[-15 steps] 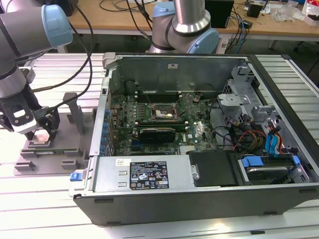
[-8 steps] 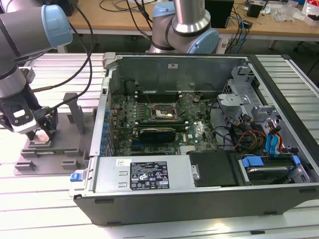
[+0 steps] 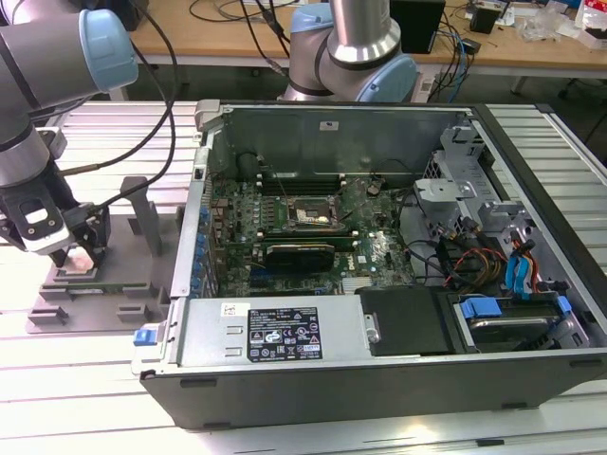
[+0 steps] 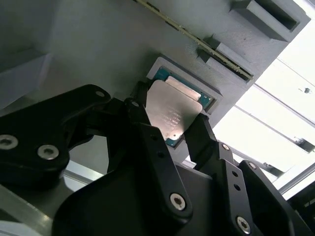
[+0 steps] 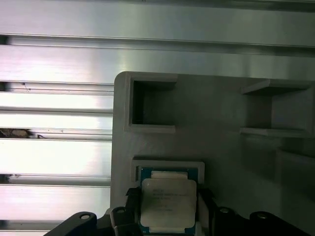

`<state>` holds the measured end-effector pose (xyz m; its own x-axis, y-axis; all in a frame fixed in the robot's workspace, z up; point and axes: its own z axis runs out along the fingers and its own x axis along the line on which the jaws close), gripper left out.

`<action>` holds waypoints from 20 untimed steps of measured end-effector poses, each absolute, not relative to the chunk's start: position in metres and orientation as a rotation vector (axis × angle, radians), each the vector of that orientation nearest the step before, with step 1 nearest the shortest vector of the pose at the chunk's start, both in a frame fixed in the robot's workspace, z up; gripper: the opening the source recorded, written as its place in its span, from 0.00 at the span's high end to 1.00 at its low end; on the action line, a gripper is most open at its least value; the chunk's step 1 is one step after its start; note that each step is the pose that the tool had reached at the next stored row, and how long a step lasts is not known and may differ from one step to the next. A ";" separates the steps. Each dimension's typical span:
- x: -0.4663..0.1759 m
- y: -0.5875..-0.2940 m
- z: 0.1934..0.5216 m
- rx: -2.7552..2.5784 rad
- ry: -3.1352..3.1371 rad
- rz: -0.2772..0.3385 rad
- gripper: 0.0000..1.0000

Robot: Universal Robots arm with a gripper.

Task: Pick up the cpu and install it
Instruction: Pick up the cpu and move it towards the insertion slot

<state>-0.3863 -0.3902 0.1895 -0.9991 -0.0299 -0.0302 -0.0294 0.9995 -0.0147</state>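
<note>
1. The arm point(image 3: 38, 114) comes in from the exterior view's left. Its wrist is turned down, and the claw point(image 3: 81, 254) sits low over the grey tray point(image 3: 104, 284).
2. The tray lies on the slatted metal worktop point(image 3: 57, 379), just beside the open PC case point(image 3: 379, 360) on the exterior view's left.
3. In both wrist views the cpu point(image 5: 167, 204) is at the tray's square recess, silver top up.
4. The claw is narrowed to the chip's width. In the second wrist view its two black fingers point(image 4: 142, 118) press on opposite edges of the cpu, so it has hold of the chip.
5. I cannot tell whether the cpu is seated in the recess or raised a little. In the second wrist view it looks slightly tilted against the recess frame.
6. The motherboard socket point(image 3: 313, 216) inside the case is well apart from the claw.
7. In the exterior view most of the cpu's top shows between the fingers, and the arm's upper links are cut off at the frame edge.
8. In the first wrist view the near edge of the cpu and the finger bases are cut off at the frame border.
9. The base of another arm point(image 3: 351, 47) stands behind the case, with its upper part out of frame.
</note>
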 end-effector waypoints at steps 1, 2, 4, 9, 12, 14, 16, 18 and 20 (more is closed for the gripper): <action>-0.386 -0.390 0.192 -0.046 3.111 -0.023 0.45; -0.386 -0.390 0.194 -0.046 3.111 -0.023 0.45; -0.386 -0.390 0.195 -0.046 3.111 -0.023 0.45; -0.386 -0.388 0.196 -0.046 3.111 -0.023 0.45; -0.386 -0.387 0.196 -0.046 3.111 -0.023 0.45; -0.386 -0.387 0.196 -0.046 3.111 -0.023 0.45; -0.386 -0.387 0.196 -0.046 3.111 -0.023 0.45; -0.386 -0.387 0.196 -0.046 3.111 -0.023 0.44; -0.386 -0.387 0.196 -0.046 3.111 -0.023 0.37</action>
